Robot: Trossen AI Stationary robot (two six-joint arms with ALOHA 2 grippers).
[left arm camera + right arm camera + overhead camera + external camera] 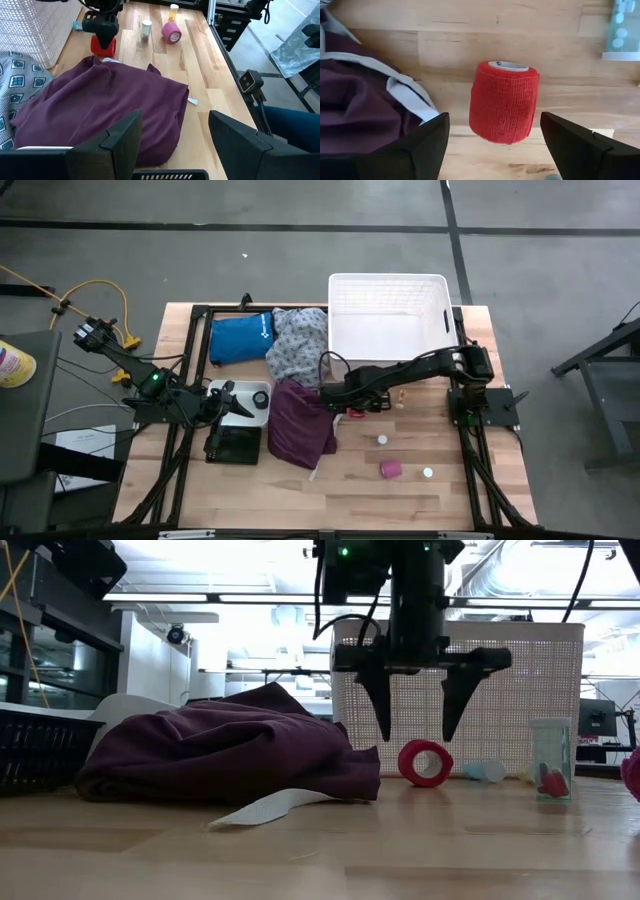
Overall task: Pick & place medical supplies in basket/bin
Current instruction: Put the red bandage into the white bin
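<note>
A red bandage roll (504, 102) lies on its side on the wooden table (430, 500), just right of a maroon garment (300, 428). My right gripper (416, 737) points down and stands open right above the roll (425, 762), one finger on each side, touching nothing. My left gripper (175, 145) is open at the table's left, by a small white tray (250, 393) and a black mesh crate (232, 446). A pink roll (390, 469) and two white round pieces (382, 440) lie toward the near right. The white lattice basket (388, 315) stands at the far edge.
A grey-patterned garment (298, 345) and a blue pouch (240, 338) lie left of the basket. A clear vial (548, 760) stands right of the red roll, another vial (146, 30) near the pink roll (171, 32). Bare wood runs along the near edge.
</note>
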